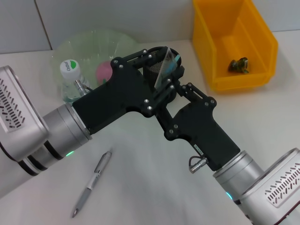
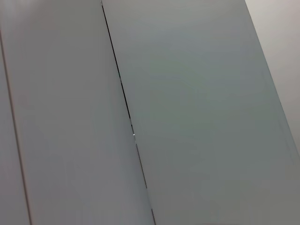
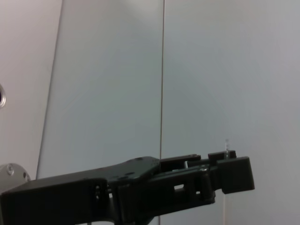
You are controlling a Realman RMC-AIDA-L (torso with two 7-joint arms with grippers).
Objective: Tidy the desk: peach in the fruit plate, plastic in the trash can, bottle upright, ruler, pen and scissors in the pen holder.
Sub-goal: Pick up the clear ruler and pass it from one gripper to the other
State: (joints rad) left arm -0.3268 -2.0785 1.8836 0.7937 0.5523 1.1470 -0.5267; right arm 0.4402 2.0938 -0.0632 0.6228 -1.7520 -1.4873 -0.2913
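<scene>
My left gripper (image 1: 169,62) reaches over the black mesh pen holder (image 1: 151,72) and is shut on the clear ruler (image 1: 165,66), which stands tilted at the holder's mouth. A teal piece (image 1: 177,58) shows at the holder's rim; I cannot tell what it is. My right gripper (image 1: 174,88) is in the air close by the left gripper's fingers. The pen (image 1: 92,182) lies on the table in front. The bottle (image 1: 70,77) stands upright beside the pink peach (image 1: 104,70) in the green fruit plate (image 1: 93,42). The crumpled plastic (image 1: 239,64) lies in the yellow trash can (image 1: 262,47). The scissors are hidden.
Both arms cross over the table's middle and hide what is under them. The right wrist view shows the left gripper's black fingers (image 3: 229,171) against a grey panelled wall (image 3: 93,93). The left wrist view shows only a wall (image 2: 187,117).
</scene>
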